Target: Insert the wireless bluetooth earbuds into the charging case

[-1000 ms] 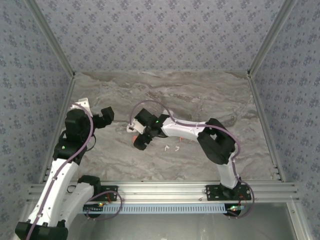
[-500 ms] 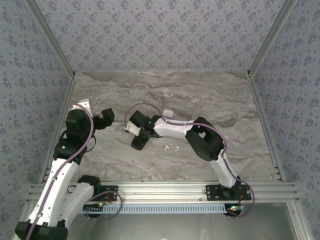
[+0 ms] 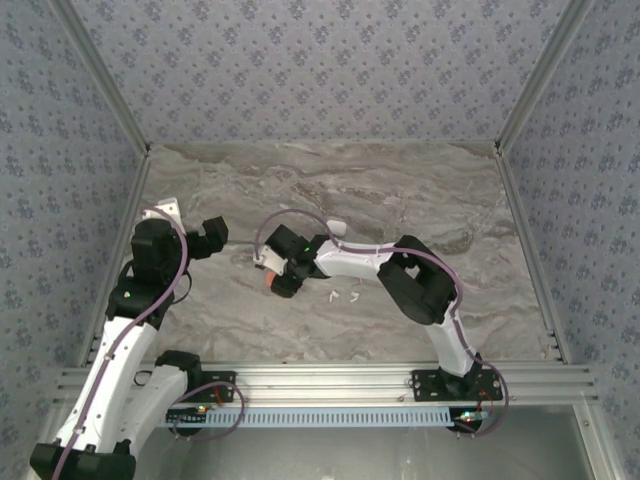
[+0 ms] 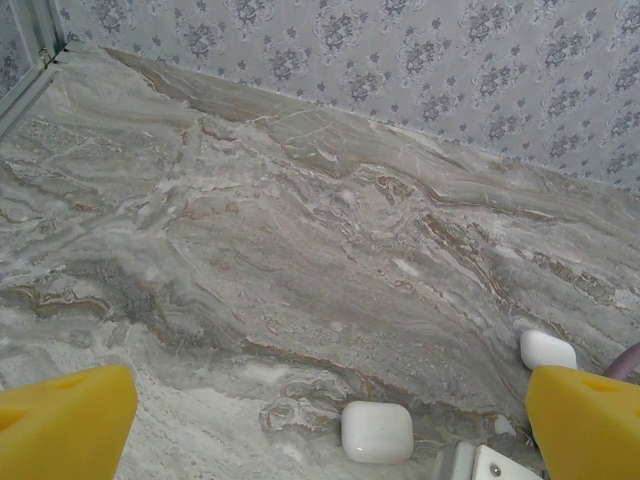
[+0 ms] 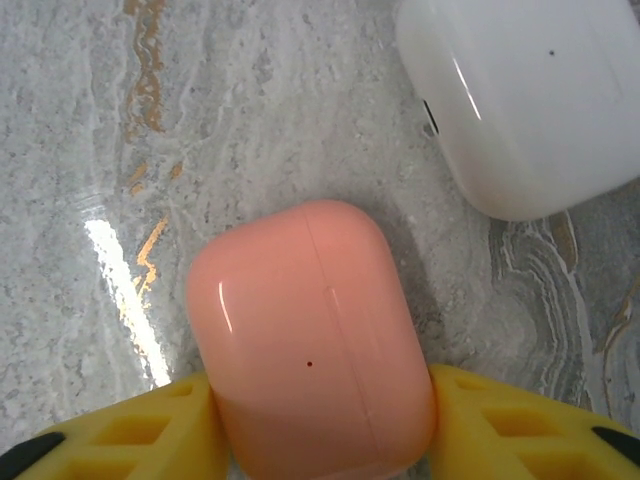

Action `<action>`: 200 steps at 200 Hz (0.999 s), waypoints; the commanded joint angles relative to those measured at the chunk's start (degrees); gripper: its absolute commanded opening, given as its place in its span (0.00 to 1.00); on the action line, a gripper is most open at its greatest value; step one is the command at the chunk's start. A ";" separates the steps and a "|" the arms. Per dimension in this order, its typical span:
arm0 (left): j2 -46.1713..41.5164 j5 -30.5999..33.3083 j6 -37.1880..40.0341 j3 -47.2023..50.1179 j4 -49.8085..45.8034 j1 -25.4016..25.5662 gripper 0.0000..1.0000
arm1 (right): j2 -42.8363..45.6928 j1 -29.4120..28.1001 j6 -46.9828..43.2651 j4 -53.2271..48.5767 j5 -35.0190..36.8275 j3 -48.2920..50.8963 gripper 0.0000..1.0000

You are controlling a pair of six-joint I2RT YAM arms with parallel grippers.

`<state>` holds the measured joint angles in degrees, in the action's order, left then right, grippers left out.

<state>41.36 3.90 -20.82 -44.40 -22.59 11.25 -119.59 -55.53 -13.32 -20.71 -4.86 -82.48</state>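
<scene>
My right gripper (image 5: 315,432) is closing on a closed salmon-orange charging case (image 5: 312,335), its yellow fingers (image 5: 120,432) at both sides just above the marble. From above, that case (image 3: 270,282) sits under the right gripper (image 3: 281,277). A closed white case (image 5: 530,95) lies right beside it (image 3: 265,259). Two tiny white earbuds (image 3: 330,296) (image 3: 353,295) lie on the table to the right of the gripper. My left gripper (image 4: 330,400) hangs open and empty at the left (image 3: 210,235), facing the white case (image 4: 377,431). A bit of an orange-red earbud shows just below the right forearm.
Another closed white case (image 3: 335,227) rests behind the right forearm, also in the left wrist view (image 4: 547,349). Patterned walls enclose the marble table (image 3: 420,190) on three sides.
The right arm's elbow has swung left, and its wrist has shifted slightly over the orange case. The left arm has not moved.
</scene>
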 commanded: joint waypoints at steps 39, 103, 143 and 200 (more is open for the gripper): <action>2.27 -7.77 0.53 -3.53 1.95 -0.34 0.99 | 9.49 1.21 0.15 0.80 -1.05 5.43 0.44; 8.71 -31.70 -1.51 -6.57 10.88 -0.27 0.96 | 28.93 5.87 -3.32 4.64 3.54 12.66 0.43; 11.66 -44.64 -5.73 -6.69 21.77 0.68 0.93 | 41.20 8.89 -6.97 7.88 5.29 17.24 0.43; 21.20 -50.67 -9.44 -9.27 29.89 10.38 0.89 | 49.92 10.34 -15.33 11.95 6.40 20.60 0.43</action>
<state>59.07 -41.21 -27.16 -51.33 -0.01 18.26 -71.92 -45.43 -23.62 -11.57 0.30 -63.02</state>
